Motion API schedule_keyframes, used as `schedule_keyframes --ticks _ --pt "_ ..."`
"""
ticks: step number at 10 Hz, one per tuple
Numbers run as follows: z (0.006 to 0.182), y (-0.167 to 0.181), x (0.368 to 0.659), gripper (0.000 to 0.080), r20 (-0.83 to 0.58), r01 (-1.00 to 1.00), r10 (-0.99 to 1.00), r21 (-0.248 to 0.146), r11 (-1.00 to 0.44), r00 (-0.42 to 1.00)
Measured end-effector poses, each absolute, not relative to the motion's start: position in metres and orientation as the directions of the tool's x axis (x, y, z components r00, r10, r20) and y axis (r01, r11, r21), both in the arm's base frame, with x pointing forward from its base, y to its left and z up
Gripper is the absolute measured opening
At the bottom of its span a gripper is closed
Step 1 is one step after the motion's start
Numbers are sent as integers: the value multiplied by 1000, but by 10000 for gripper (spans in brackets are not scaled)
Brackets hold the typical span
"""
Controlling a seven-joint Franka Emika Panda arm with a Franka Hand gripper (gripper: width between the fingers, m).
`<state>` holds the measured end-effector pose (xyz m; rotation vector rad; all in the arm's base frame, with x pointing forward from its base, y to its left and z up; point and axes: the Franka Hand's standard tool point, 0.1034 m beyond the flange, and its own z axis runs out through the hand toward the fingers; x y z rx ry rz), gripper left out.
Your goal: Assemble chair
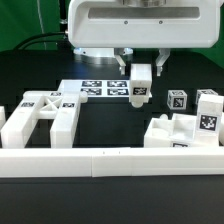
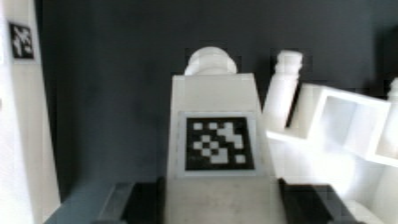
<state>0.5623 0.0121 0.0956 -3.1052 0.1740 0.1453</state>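
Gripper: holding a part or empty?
Holding. The gripper has a white tagged block clamped between its jaws, visible in both views.

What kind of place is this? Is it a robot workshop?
Probably a robot lab bench: a pincer grips a tagged white chair piece over a black table, near a marker board.

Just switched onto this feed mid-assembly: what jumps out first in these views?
First, the gripper, clamped on a white tagged block with a rounded peg, held at centre by the marker board. Next, the big slotted panel lying at the exterior view's left and a cluster of chair pieces at its right, both beyond the long white rail.
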Motion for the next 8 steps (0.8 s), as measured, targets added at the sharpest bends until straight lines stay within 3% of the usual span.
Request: schedule_keyframes --ticks 3,6,8 --pt "95 11 572 285 117 -106 -107 -15 -994 987" --pt "117 14 602 285 294 -86 -86 -14 -996 952" --pt "116 11 604 285 417 -86 -80 -4 -996 905"
